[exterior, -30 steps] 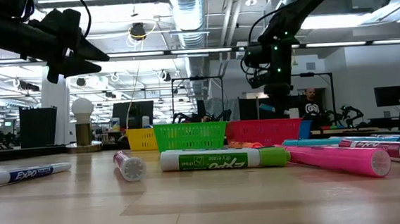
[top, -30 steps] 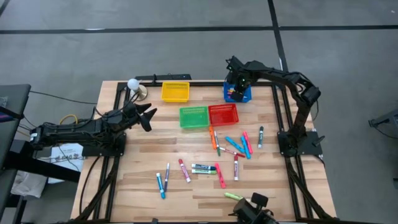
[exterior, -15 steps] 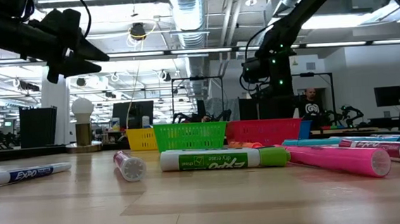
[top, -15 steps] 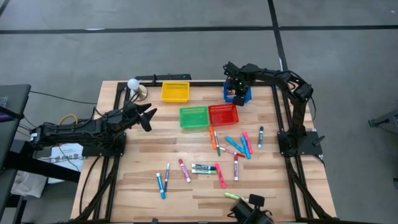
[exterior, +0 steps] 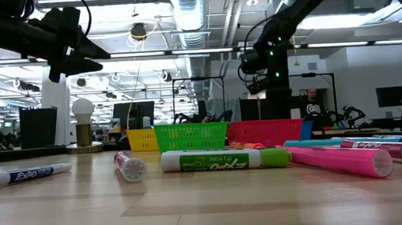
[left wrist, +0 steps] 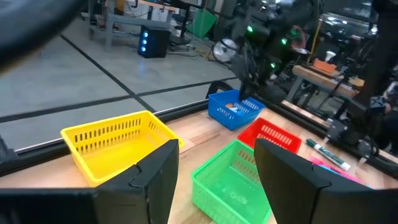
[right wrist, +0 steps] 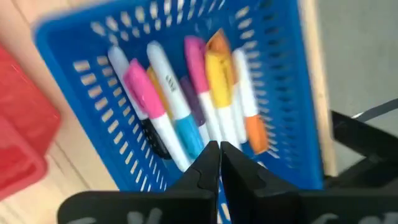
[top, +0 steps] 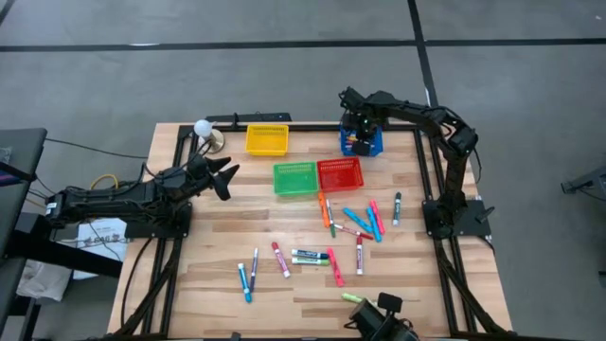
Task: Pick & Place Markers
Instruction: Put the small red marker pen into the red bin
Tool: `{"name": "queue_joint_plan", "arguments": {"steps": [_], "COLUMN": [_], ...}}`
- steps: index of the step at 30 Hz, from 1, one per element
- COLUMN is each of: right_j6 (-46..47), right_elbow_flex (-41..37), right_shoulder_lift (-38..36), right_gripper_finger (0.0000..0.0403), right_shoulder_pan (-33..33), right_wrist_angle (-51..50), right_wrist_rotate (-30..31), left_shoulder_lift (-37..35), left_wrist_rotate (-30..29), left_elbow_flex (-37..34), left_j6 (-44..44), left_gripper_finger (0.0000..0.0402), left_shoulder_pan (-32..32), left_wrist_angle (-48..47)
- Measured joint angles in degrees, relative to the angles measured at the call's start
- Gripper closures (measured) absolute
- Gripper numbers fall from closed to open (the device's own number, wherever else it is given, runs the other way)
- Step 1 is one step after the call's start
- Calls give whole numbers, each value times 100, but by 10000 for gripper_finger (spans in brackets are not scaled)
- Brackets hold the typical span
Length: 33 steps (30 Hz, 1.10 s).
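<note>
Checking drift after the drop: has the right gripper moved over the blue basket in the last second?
No. The right gripper, fingers shut and empty, has hardly shifted, still above the blue basket.

A wooden table (top: 208, 256) carries four baskets along its far side: yellow (top: 267, 140), green (top: 294, 178), red (top: 340, 174), blue (top: 363, 142). Markers (top: 327, 248) lie scattered nearer. A white bulb (top: 202, 127) sits far left.
</note>
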Motion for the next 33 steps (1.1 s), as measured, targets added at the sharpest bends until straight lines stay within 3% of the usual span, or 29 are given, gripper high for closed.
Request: {"name": "queue_joint_plan", "arguments": {"steps": [7,15,22,27,33], "right_j6": [245,743,895,1247,1821], "right_elbow_flex": [266,266,206,-653,-1919], "right_shoulder_lift": [-718,-1974,-2777,-3503,-4527], "right_gripper_finger": [399,399,402,402,402], "right_shoulder_pan": [-45,-69,81,119,123], "right_wrist_angle": [-69,-75,-10,706,1354], "right_wrist_rotate": [-1284,-1878,-2303,-2847,-2981], "left_shoulder_lift": [-30,-88,-408,-636,-551], "left_wrist_rotate": [1005,1298,2188,2244,2249], "left_elbow_flex": [0,-96,-600,-706,-704], "left_j6": [260,326,304,258,-9], "left_gripper_finger": [192,192,192,192,192], "left_shoulder_pan": [0,0,-108,-334,-470], "left_wrist_angle": [28,192,793,796,842]}}
